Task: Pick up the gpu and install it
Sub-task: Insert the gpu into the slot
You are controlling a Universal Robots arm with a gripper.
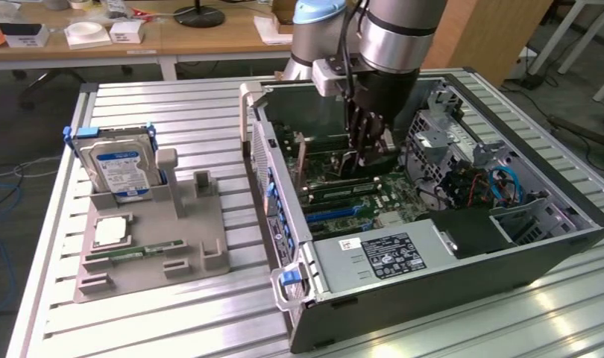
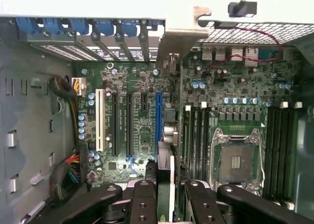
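My tool point(image 2: 168, 192) is clenched on the gpu point(image 2: 166, 170), holding it edge-down inside the computer case point(image 1: 432, 298), lined up with the blue slot point(image 2: 158, 116) so, I judge, it can seat straight.

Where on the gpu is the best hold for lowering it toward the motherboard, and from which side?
Its upper long edge, from straight above, one finger on each flat face. The gpu is a thin card standing on edge in the gripper above the blue slot; that hold likely leaves its lower edge free.
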